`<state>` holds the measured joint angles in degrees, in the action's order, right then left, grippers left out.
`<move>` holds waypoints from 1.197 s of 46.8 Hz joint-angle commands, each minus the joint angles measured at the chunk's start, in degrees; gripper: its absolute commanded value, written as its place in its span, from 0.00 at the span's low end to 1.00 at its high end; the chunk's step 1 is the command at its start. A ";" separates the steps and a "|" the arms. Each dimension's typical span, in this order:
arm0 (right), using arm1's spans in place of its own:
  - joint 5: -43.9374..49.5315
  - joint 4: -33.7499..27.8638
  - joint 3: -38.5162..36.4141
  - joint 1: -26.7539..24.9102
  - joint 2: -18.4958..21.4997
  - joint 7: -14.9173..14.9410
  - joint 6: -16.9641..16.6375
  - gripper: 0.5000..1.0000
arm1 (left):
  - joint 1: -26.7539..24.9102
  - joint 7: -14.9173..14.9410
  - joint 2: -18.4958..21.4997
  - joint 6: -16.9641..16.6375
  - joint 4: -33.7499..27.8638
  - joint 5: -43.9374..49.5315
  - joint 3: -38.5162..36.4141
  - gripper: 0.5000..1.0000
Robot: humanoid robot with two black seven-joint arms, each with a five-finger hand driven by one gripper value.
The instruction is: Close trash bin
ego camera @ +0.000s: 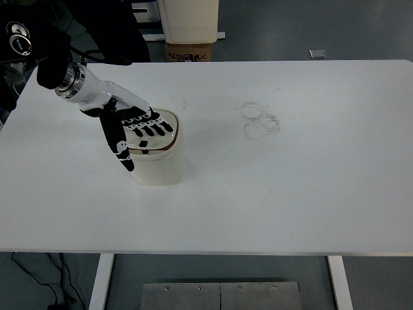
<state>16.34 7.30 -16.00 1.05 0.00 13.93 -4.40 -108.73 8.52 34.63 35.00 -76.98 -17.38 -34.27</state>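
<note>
A cream trash bin (160,165) stands on the white table (290,181), left of the middle. Its lid (169,121) lies nearly flat over the opening, with a thin brown gap still showing along the right rim. My left hand (139,129) rests flat on top of the lid, fingers spread and stretched to the right. The thumb (120,147) hangs down along the bin's left front side. The hand grasps nothing. My right arm is out of view.
Faint ring marks (259,120) stain the table right of the bin. Beyond the far edge stand a cardboard box (189,50) and a white cabinet (188,19). A small grey object (317,53) lies on the floor behind.
</note>
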 commanded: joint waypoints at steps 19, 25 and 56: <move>0.01 0.00 0.00 0.00 0.00 -0.04 0.00 0.98 | 0.36 0.01 -1.05 0.00 -0.19 0.06 -0.44 1.00; 0.01 0.00 0.00 0.00 0.00 0.04 0.00 0.98 | 0.71 0.01 -1.23 0.00 -0.19 0.06 -0.53 1.00; 0.01 0.00 0.00 0.00 0.00 -0.04 0.00 0.98 | -1.31 -0.17 -0.53 0.00 0.86 1.29 -0.18 1.00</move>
<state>16.35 7.30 -16.00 1.05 0.00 13.93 -4.40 -110.05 8.49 33.95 35.03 -76.42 -16.40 -34.55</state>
